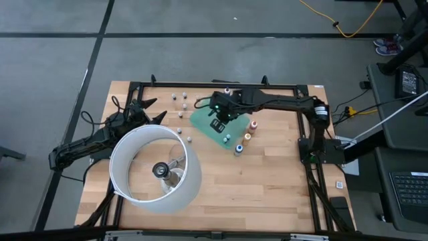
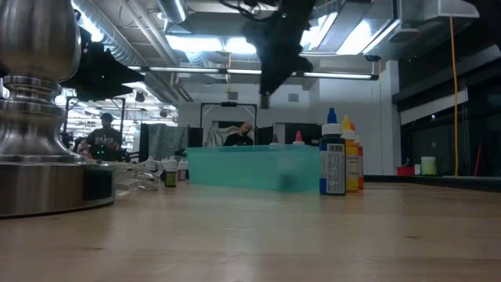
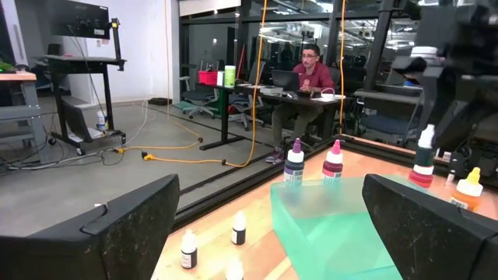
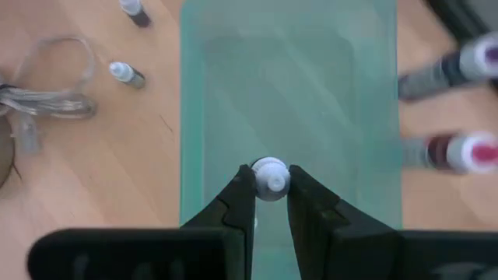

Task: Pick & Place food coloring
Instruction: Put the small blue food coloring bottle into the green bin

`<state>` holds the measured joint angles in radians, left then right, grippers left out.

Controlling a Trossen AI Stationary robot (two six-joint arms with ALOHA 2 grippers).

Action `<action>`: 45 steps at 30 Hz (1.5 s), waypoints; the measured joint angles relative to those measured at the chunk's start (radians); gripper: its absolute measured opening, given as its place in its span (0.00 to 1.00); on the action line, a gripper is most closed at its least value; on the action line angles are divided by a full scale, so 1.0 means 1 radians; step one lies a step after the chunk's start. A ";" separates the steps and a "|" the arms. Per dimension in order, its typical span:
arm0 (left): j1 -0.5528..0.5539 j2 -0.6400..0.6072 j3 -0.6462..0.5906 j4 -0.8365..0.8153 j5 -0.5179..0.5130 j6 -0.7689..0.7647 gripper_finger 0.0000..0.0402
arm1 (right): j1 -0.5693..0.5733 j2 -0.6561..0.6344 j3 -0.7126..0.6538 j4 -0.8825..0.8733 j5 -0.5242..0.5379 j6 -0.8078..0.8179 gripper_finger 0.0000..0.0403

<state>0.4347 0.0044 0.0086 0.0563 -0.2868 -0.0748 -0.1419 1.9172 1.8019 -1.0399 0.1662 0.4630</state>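
White-capped bottle (image 4: 270, 176), light and likely slippery, was clenched at its neck by the right gripper (image 4: 270, 194) above the green bin (image 4: 296, 85).

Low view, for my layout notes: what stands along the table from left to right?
Shiny metal lamp base → small dark-labelled bottles → translucent green rectangular bin → blue-capped dark bottle → orange-capped yellow bottle.

Overhead, table-level and both wrist views all share the green bin (image 1: 215, 125), the right wrist view looking straight down, closest.
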 joint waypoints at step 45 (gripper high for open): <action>0.000 0.000 0.000 0.000 0.000 0.000 1.00 | 0.133 -0.050 -0.435 0.273 -0.018 0.187 0.15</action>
<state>0.4347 0.0044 0.0086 0.0563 -0.2867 -0.0748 -0.0086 1.8675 1.3666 -0.7670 0.1482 0.6502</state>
